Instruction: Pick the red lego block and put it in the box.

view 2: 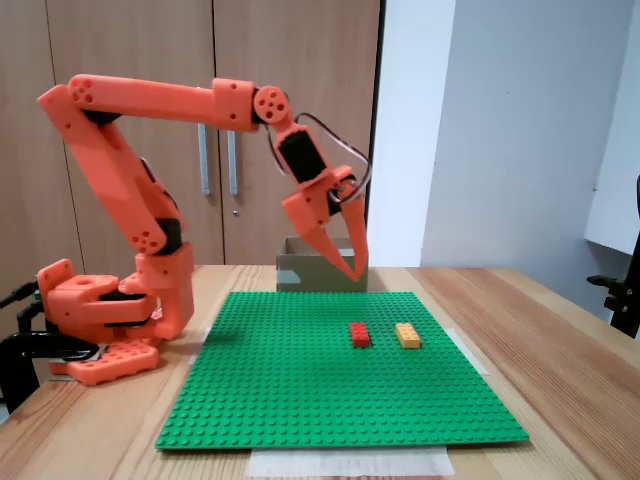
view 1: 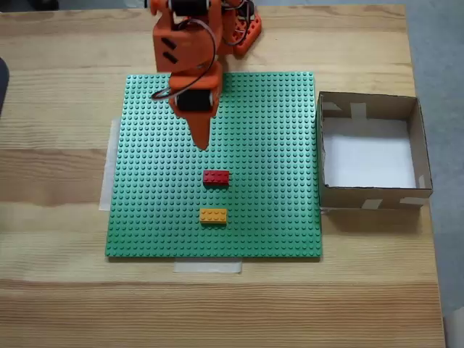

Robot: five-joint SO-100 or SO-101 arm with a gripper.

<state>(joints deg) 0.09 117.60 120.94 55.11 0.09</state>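
A green studded baseplate (view 1: 268,145) lies flat on the wooden tabletop (view 1: 65,304), held by pale tape strips at its edges, and everything else is placed from it here. No brand, label or writing can be read on any surface in either fixed view.

The red lego block (view 1: 216,177) sits on the baseplate near its middle, lying flat with its long side across in a fixed view from above (view 2: 359,334). Just beside it, toward the baseplate's near edge in that view, lies a yellow-orange brick (view 1: 213,215) of the same size, apart from the red one.

The box (view 1: 423,156) stands on the tabletop against the baseplate's right edge in the view from above, its white floor bare and pale tape on its brown walls; in the side view it shows beyond the baseplate's far edge (view 2: 300,268).

The orange arm reaches over the baseplate from its base beyond the far edge. The tool (view 2: 354,272) hangs above the baseplate, pointing down, well clear of the red lego block, its fingers pressed together to a point and pinching nothing (view 1: 202,142).
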